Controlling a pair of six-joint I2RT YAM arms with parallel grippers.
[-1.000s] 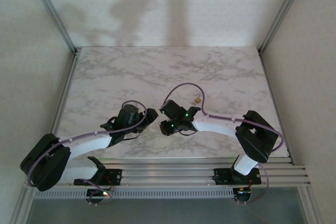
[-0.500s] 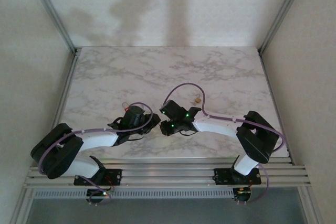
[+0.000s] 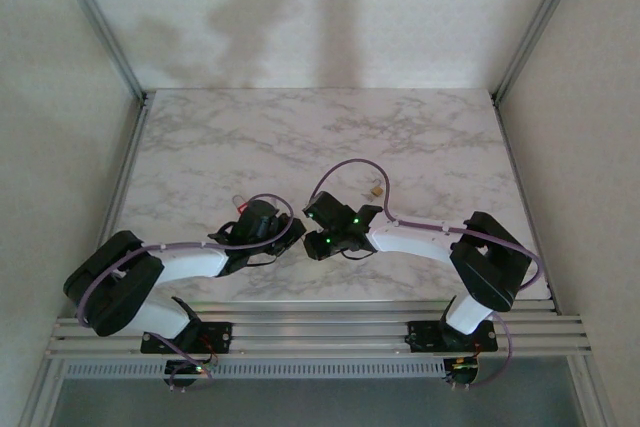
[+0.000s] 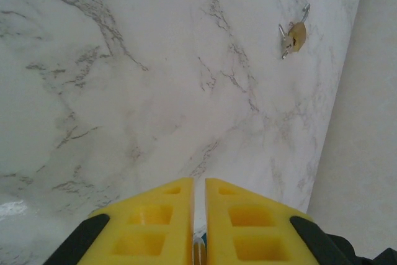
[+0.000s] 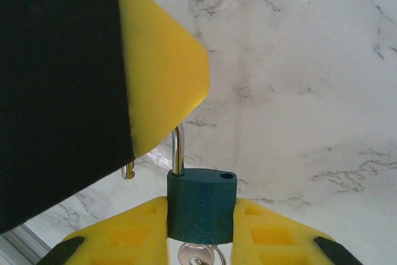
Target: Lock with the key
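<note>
Three padlocks [image 5: 201, 206] | right gripper [image 5: 200, 218] pinching one | left gripper [image 4: 198, 185] pressed together | one keyring [image 4: 293, 36]

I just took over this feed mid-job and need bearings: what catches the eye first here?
A dark green padlock sits clamped in the right pincer, its shackle raised open and a key in its base. The left pincer is shut to a slit around the shackle's top. Farther out, a small brass piece lies alone on the marble table.
</note>
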